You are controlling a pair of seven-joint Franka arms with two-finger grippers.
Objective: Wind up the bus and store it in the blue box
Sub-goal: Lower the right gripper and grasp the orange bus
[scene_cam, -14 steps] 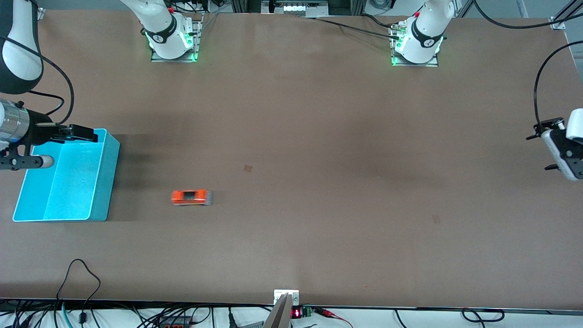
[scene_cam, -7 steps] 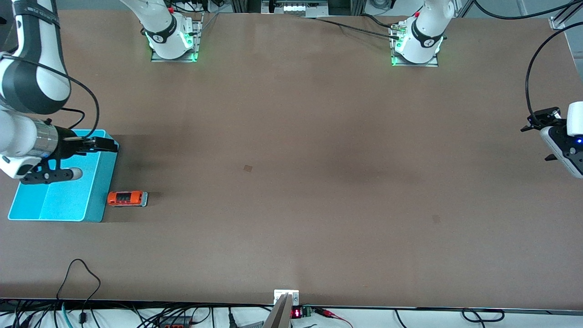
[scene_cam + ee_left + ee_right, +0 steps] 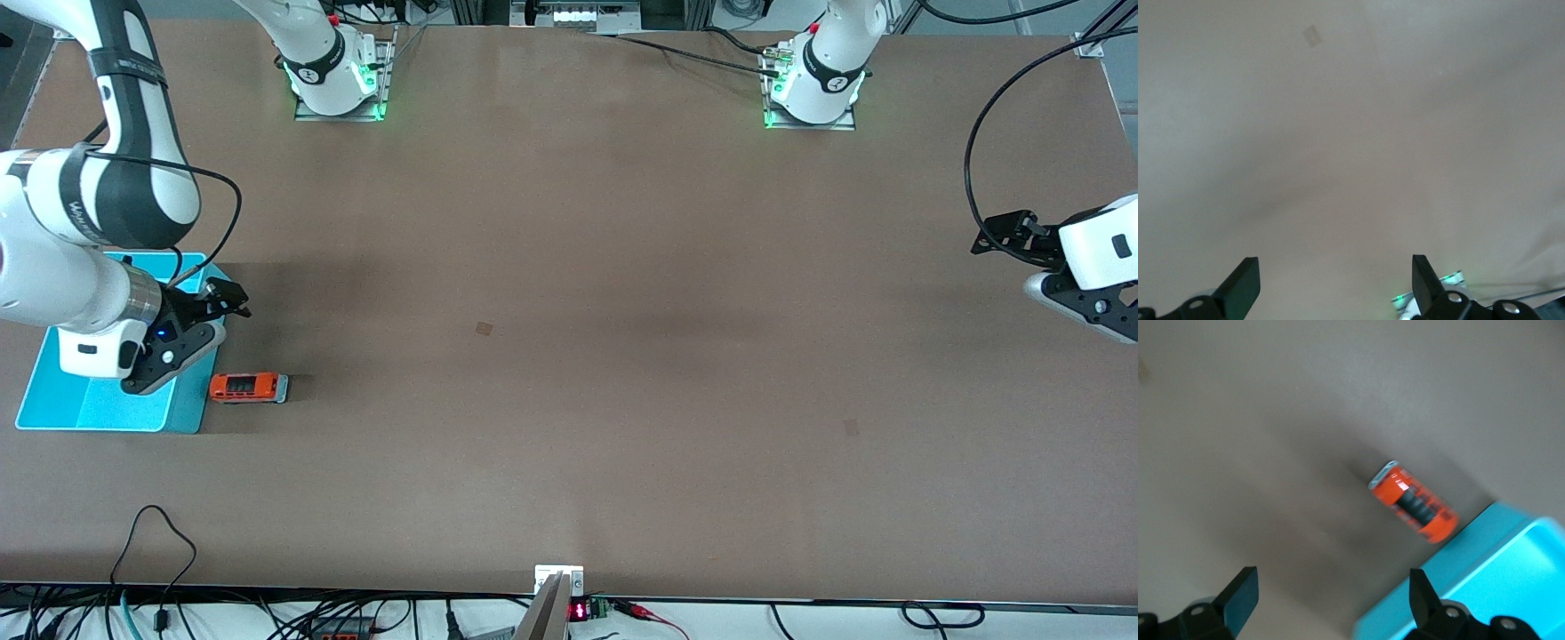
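Now I see the bus (image 3: 249,388) on the brown counter (image 3: 578,311) against the blue box (image 3: 53,411), right gripper (image 3: 224,302) over the box's rim, left gripper (image 3: 1005,236) moving, both jaws wide.

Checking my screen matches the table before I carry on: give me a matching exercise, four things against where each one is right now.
Things:
1. bus
2. blue box
3. right gripper
4. left gripper

Places:
A. on the table, up against the box's outer wall
B. open, over the left arm's end of the table
C. open, over the box's rim
D. at the right arm's end of the table

Pairs: 1-A, 2-D, 3-C, 4-B
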